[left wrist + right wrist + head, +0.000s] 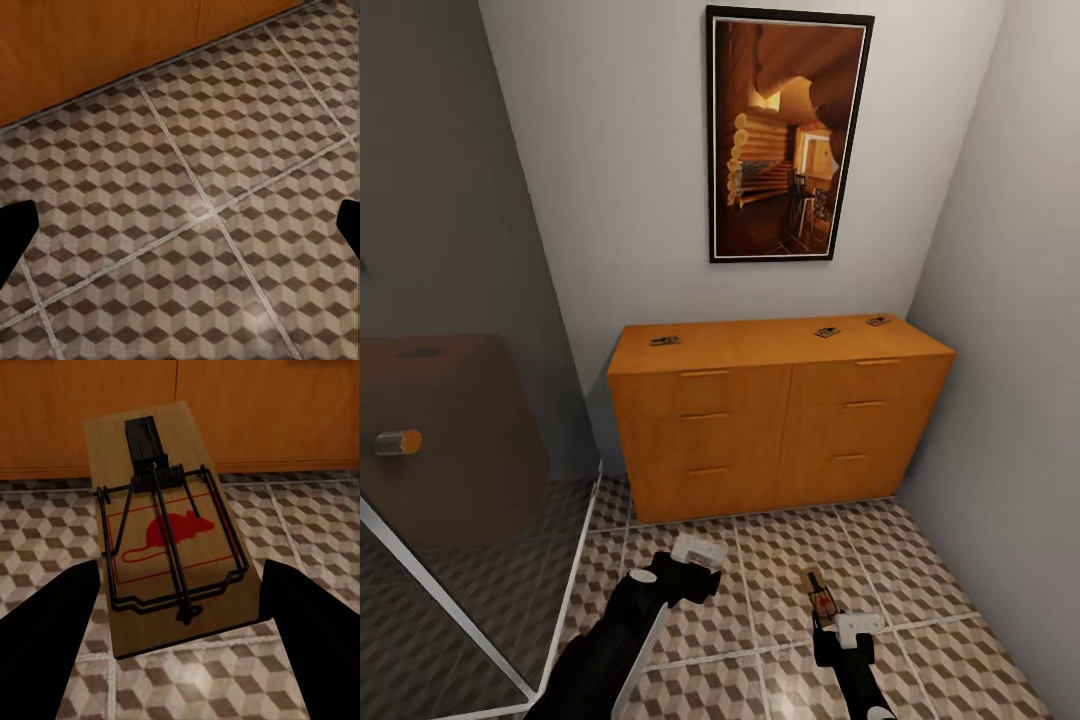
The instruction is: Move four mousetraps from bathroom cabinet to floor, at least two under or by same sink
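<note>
Head view, cube-patterned bathroom floor point(920, 590) (tiled), orange cabinet point(775, 420), white walls

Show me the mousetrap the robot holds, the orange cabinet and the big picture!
mousetrap point(169, 540): right wrist view, on the red mouse print.
cabinet point(760, 345): head view, on its flat top.
picture point(785, 140): head view, on the canvas middle.

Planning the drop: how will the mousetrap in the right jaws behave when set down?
The mousetrap is a flat wooden slab, so probably stiff, light and unlikely to roll. Its wire spring bar may snag or snap if pressed, so handle it by the edges.
</note>
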You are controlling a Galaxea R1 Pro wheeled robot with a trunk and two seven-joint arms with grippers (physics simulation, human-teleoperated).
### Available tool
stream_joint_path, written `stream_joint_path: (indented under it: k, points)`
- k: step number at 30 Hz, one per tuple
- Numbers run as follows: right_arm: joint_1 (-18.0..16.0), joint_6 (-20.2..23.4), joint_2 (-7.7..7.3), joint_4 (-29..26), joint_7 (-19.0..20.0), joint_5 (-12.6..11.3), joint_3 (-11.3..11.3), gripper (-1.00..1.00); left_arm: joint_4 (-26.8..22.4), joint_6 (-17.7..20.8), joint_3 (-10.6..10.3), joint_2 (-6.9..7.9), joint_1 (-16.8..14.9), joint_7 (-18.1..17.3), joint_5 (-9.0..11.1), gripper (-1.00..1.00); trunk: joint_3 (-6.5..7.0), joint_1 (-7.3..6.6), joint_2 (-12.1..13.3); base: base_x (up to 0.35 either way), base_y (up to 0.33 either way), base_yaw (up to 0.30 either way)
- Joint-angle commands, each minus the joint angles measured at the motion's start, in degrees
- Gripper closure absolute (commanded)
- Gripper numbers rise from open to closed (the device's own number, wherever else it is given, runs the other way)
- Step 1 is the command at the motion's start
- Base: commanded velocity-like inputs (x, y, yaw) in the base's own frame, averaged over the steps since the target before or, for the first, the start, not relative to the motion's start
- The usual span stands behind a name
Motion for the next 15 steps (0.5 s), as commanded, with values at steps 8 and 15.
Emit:
stream_joint_path:
  k: [8, 15]
  points:
    - [0.0, -0.1, 0.07, 0.1, -0.8, -0.1, 0.5, 1.0, -8.5, 17.5, 0.0, -0.38, -11.5, -0.2, -0.1, -1.0, -0.06, 0.0, 0.0, 0.0, 0.0, 0.0]
    - [0.0, -0.1, -0.01, 0.1, -0.8, -0.1, 0.4, 1.0, -0.1, 19.7, 0.0, -0.59, -32.7, 0.0, 11.8, -1.0, -0.06, 0.0, 0.0, 0.0, 0.0, 0.0]
